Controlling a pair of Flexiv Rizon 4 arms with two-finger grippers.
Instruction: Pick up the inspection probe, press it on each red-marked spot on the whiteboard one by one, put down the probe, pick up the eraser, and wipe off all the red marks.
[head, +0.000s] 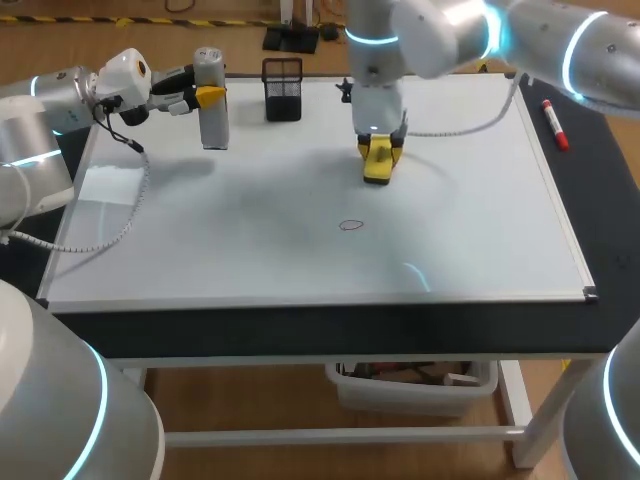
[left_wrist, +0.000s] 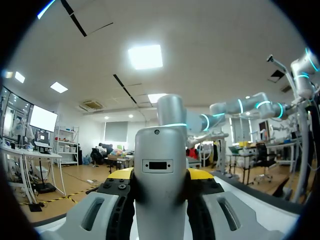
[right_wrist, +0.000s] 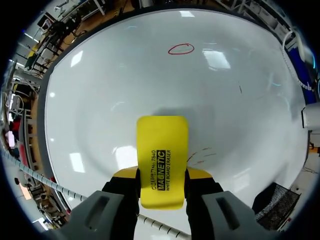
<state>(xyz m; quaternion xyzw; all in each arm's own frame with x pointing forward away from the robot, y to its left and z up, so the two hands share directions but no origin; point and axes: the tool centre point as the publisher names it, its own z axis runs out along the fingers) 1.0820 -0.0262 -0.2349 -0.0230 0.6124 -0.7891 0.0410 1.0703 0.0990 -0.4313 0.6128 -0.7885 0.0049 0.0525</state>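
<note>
The grey inspection probe (head: 212, 110) stands upright over the whiteboard's (head: 480, 220) back left corner, and my left gripper (head: 208, 97) is shut on it from the side. In the left wrist view the probe (left_wrist: 159, 170) fills the gap between the yellow tips of the left gripper (left_wrist: 160, 181). My right gripper (head: 380, 148) is shut on the yellow eraser (head: 378, 166), which rests on the board at back centre. In the right wrist view the eraser (right_wrist: 162, 150) sticks out ahead of the right gripper (right_wrist: 162, 179), with faint red smears (right_wrist: 201, 155) beside it. A red oval mark (head: 351, 225) (right_wrist: 181, 48) lies further ahead.
A black mesh pen holder (head: 283, 88) stands at the board's back edge between the two arms. A red marker (head: 555, 124) lies on the dark table right of the board. A white cable (head: 470, 125) trails over the board's back right part.
</note>
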